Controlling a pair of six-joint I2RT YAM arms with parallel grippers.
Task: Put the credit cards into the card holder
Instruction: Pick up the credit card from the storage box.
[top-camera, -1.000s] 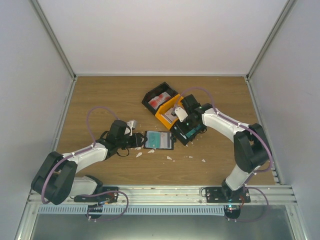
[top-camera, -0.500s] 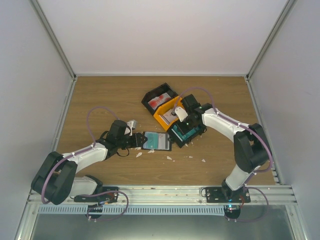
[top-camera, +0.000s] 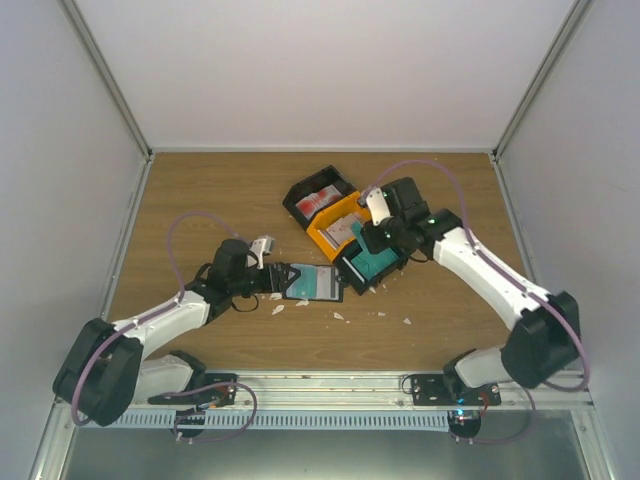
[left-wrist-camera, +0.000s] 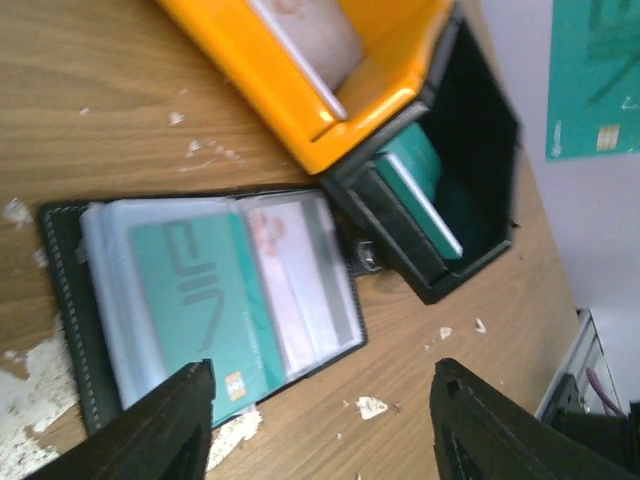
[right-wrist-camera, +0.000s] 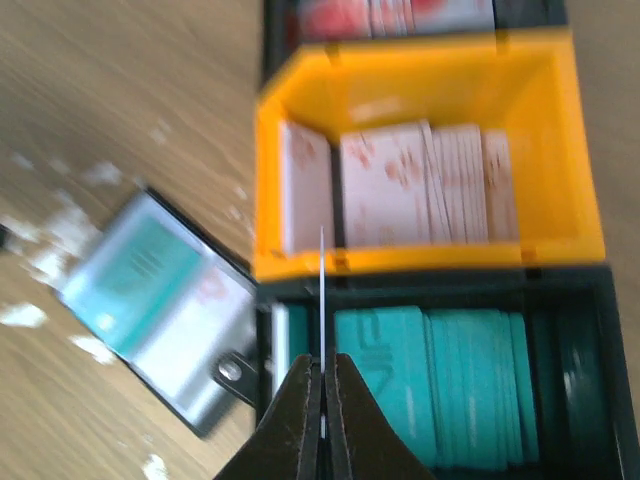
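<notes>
Here, the right gripper (right-wrist-camera: 322, 368) pinches a teal card (left-wrist-camera: 595, 80) edge-on; the left gripper (left-wrist-camera: 322, 378) gapes beside the open card holder (left-wrist-camera: 65, 310).

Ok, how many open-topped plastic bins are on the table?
3, in a diagonal row: the far black bin with red-and-white cards, the orange bin next, and the near black bin with teal cards, beside the open card holder. None seems hidden.

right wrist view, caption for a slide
Right hand pinches a card edge-on over the orange bin and black bin, open card holder at left
</notes>
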